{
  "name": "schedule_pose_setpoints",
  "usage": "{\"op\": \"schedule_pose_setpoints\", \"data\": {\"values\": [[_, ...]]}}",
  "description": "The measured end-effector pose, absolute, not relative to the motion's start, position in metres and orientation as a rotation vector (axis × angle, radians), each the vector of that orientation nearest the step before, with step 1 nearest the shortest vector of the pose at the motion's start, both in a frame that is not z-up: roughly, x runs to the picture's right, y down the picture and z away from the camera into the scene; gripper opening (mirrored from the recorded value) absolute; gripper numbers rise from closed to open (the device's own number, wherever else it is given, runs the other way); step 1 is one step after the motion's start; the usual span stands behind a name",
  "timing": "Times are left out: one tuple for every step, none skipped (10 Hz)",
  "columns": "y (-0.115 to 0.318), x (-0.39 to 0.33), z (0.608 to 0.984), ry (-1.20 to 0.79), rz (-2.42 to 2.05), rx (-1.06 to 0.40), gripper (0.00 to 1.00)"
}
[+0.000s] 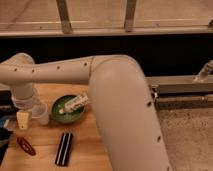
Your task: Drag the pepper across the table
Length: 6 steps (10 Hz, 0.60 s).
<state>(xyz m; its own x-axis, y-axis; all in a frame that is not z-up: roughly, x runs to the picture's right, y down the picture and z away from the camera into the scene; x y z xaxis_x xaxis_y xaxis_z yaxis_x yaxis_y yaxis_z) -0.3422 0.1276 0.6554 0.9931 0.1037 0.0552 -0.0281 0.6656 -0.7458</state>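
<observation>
The pepper (26,146) is a small dark red chili lying on the front left of the wooden table (85,150). My gripper (22,120) hangs from the wrist at the table's left side. It is well above and behind the pepper, apart from it. The big white arm sweeps in from the right and hides the table's right part.
A black ridged bar (64,148) lies to the right of the pepper. A green bowl (64,115) with a white packet (76,102) in it stands behind the bar. A white cup-like cylinder (43,113) is next to the gripper. A blue object (4,123) shows at the left edge.
</observation>
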Motion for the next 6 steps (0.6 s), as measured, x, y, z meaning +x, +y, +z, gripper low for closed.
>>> {"op": "schedule_pose_setpoints", "data": {"values": [[0.131,-0.342,0.658,-0.088,0.077,-0.844,0.80],[0.136,-0.338,0.661,-0.094,0.088,-0.857,0.80],[0.140,-0.336,0.663,-0.106,0.104,-0.868,0.80],[0.151,-0.336,0.668,-0.129,0.123,-0.897,0.80],[0.165,-0.338,0.672,-0.151,0.135,-0.924,0.80],[0.174,-0.337,0.675,-0.166,0.145,-0.942,0.80]]}}
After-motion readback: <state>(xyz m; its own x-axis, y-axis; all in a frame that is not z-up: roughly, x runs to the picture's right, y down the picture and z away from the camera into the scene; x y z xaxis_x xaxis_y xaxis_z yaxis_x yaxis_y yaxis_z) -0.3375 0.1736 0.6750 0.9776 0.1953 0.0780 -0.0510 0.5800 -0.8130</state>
